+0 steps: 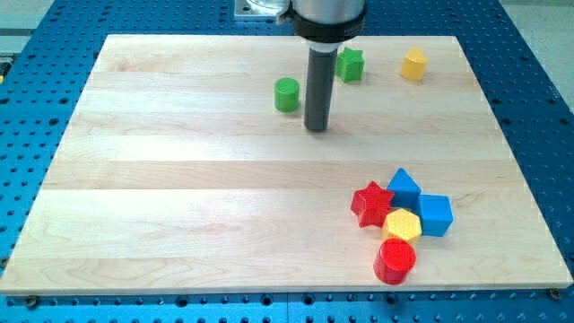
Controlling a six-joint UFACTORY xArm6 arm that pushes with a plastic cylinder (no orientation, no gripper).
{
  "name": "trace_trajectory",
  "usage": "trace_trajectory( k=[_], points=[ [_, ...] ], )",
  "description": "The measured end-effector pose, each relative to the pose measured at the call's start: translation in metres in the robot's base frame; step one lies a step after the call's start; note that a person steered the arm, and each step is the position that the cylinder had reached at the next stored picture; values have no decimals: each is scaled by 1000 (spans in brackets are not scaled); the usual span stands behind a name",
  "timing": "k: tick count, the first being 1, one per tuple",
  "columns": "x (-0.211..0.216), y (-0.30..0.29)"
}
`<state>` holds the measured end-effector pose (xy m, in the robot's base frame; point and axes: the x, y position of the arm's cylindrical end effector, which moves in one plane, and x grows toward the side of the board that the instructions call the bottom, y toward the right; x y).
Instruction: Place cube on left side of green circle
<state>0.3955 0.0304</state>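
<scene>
Right now my tip (pixel 316 128) rests on the pale wooden board (pixel 179 179) in the upper middle of the view, just to the view's right of the small green cylinder (pixel 286 94), which I take to be the task's green circle. The rod is a plain pusher with nothing to open or close, and at this moment it touches no block and carries nothing.

The blue cube (pixel 435 214) that the task names sits well apart from it, in a tight cluster near the view's bottom right. That cube is hemmed in: the yellow hexagonal block (pixel 401 225) touches it on the view's left, a second blue block with a peaked top (pixel 404 187) sits just above and to its left, the red star block (pixel 371 204) lies further left, and the red cylinder (pixel 395 261) stands below the yellow one. Because of that crowding, I judge a straight shove toward the cylinder would drag its neighbours along; coming round to the cube's right side seems the safer start.

A green star block (pixel 350 65) and a yellow block (pixel 413 65) lie near the view's top edge, clear of the path. The spot left of the cylinder is bare board, so the task looks barely begun.
</scene>
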Motion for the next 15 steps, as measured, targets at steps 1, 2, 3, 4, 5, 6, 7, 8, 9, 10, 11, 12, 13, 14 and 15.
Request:
trace_trajectory(
  k=[1, 2, 3, 4, 5, 6, 7, 8, 9, 10, 11, 12, 13, 14, 15],
  points=[
    [-43, -39],
    [-74, -28],
    [-89, -28],
    [-79, -25],
    [-14, 19],
    [16, 122],
    [92, 212],
    [182, 192],
    [176, 139],
    [142, 133],
    [109, 109],
    [51, 71],
    [-9, 7],
    [-42, -44],
    [38, -13]
  ],
)
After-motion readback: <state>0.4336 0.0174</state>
